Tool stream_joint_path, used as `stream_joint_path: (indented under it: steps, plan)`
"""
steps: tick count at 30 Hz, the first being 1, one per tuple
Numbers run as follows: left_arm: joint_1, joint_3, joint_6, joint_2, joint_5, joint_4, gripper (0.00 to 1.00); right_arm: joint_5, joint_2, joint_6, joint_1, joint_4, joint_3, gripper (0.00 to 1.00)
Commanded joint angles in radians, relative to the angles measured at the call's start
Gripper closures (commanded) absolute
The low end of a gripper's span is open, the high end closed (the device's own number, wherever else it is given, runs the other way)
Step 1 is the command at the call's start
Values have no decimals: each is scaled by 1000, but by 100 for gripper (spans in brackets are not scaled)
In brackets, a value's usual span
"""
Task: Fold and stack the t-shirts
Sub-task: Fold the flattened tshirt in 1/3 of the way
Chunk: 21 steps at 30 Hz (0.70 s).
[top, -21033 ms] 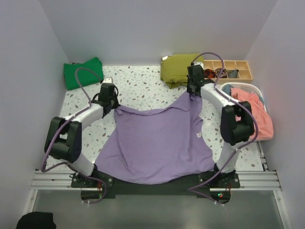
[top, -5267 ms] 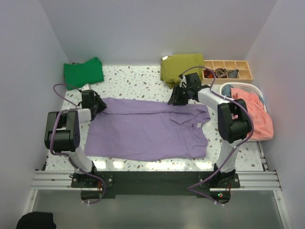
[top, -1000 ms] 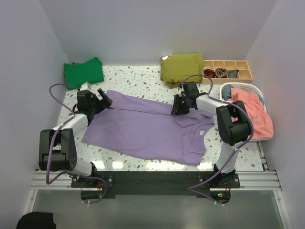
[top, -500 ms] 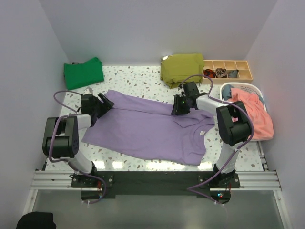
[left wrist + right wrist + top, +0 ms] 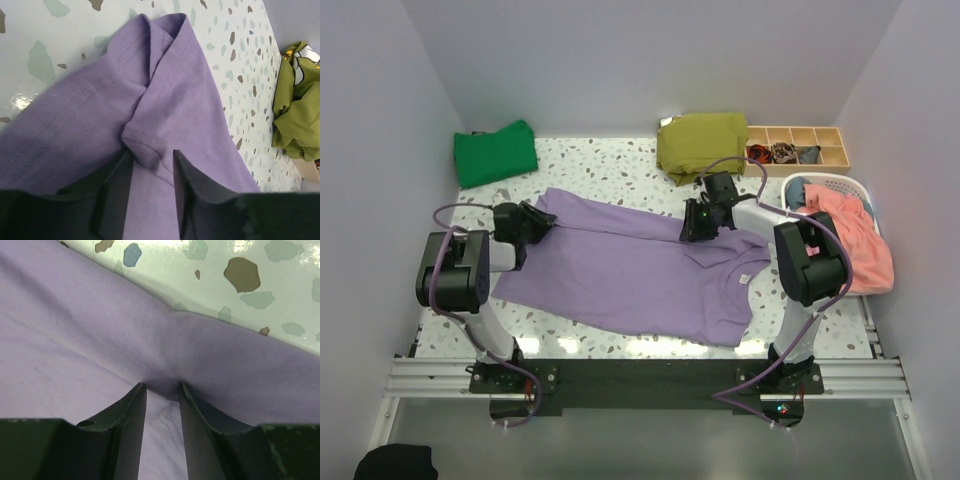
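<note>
The lavender t-shirt [image 5: 630, 270] lies spread flat across the table, its small white label [image 5: 744, 278] near the right side. My left gripper [image 5: 535, 222] is low at the shirt's far left corner. In the left wrist view its jaws [image 5: 152, 155] stand apart around a small fold of the lavender cloth [image 5: 175, 90]. My right gripper [image 5: 692, 228] sits at the shirt's far edge. In the right wrist view its jaws stand apart around a pucker of the cloth [image 5: 100, 340]. The bright green t-shirt [image 5: 495, 152] lies folded at the far left.
An olive garment [image 5: 700, 140] lies at the far middle and shows in the left wrist view [image 5: 297, 110]. A wooden divided tray [image 5: 800, 148] stands at the far right. A white basket [image 5: 845, 185] holds pink cloth [image 5: 855, 235] at the right edge.
The left arm has moved only a little, with its gripper staying at the shirt's far left corner. The right arm has moved across and down, and the shirt has gone from held up to spread flat.
</note>
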Motion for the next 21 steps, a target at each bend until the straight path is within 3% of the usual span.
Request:
stream_joint_path:
  steps: [1, 4, 12, 17, 21]
  plan:
    - [5, 12, -4, 31, -28, 79, 70, 29, 17, -27, -5, -30, -3, 63]
    - [5, 64, 65, 8, -63, 20, 78, 29, 20, -30, -5, -31, -1, 63]
    - [4, 247, 434, -128, -155, -298, 77, 31, 30, -27, -4, -28, -3, 63]
    - [-5, 363, 588, -127, -238, -511, 64, 22, 40, -27, -5, -27, 3, 63]
    - [-11, 350, 580, -127, -370, -582, 55, 25, 35, -28, -5, -34, 5, 63]
